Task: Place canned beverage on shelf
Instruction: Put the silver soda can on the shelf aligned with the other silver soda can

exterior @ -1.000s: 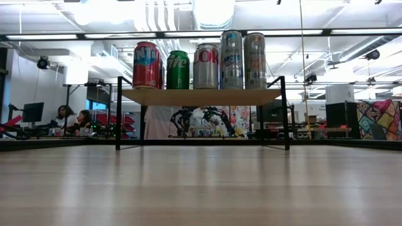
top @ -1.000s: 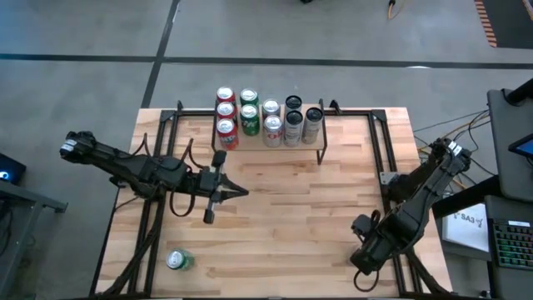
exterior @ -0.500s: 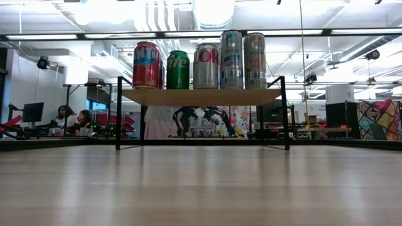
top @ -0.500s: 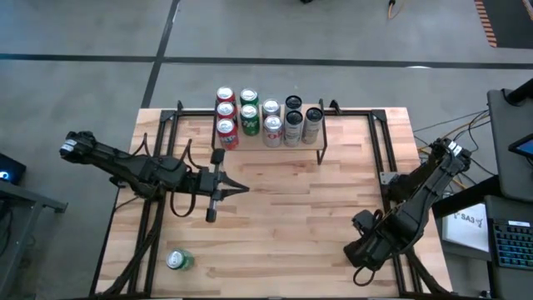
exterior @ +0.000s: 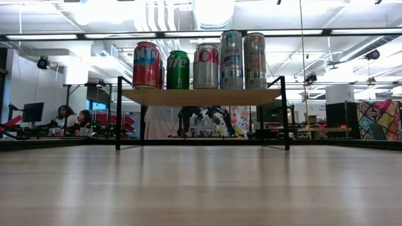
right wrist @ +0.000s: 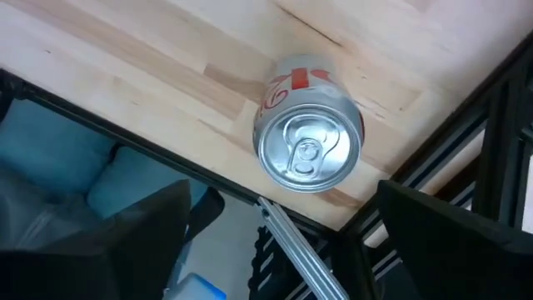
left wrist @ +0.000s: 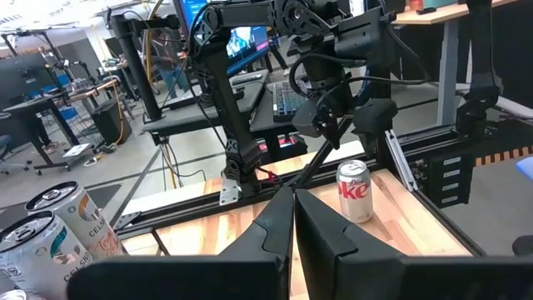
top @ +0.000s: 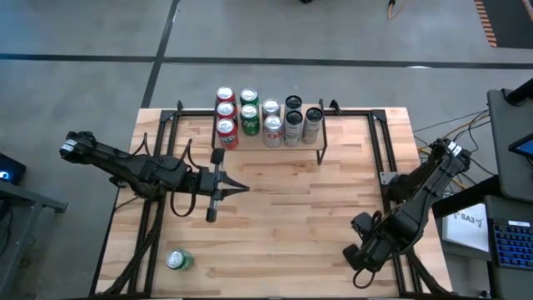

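Note:
A silver Diet Coke can [right wrist: 310, 146] stands upright on its base near the table's near right corner, also seen in the left wrist view [left wrist: 356, 190]. My right gripper [right wrist: 283, 200] hangs over it, pointing down, open, with a finger out to each side and clear of the can. In the high view this gripper [top: 360, 254] hides the can. My left gripper [top: 237, 190] is shut on nothing, level above mid-table, pointing toward the right edge. The shelf [exterior: 201, 96] stands at the far middle on black legs and carries several cans [top: 250, 117].
A green can [top: 177, 261] stands near the front left edge. Black frame rails [top: 387, 158] run along the table's left and right sides. Bare wood lies between the shelf and the near edge. People sit in the room beyond the table [exterior: 72, 118].
My right gripper has opened wide above the Diet Coke can and rolled a little at the wrist, staying in the same spot. The can has not moved.

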{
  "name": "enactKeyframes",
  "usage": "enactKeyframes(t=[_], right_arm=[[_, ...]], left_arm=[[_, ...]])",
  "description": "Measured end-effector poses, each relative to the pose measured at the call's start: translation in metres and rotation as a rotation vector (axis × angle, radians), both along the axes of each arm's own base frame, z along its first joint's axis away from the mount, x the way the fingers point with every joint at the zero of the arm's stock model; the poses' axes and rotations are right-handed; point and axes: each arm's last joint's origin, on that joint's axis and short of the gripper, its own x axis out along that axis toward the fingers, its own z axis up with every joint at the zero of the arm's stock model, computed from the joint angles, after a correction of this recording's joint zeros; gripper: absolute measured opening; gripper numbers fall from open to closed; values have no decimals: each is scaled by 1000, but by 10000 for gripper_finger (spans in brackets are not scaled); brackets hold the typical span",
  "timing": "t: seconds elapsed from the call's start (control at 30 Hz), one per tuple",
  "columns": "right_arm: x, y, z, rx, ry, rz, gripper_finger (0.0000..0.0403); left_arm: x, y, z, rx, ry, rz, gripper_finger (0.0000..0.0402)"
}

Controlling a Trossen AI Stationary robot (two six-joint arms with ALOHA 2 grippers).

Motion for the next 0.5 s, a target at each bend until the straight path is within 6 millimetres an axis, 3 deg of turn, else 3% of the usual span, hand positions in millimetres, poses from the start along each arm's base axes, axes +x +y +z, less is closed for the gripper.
enactKeyframes(t=[0.5], right_arm=[[0,-1,-13,-30,44,-83,375]], left_arm=[[0,0,0,-26,2,2,0]])
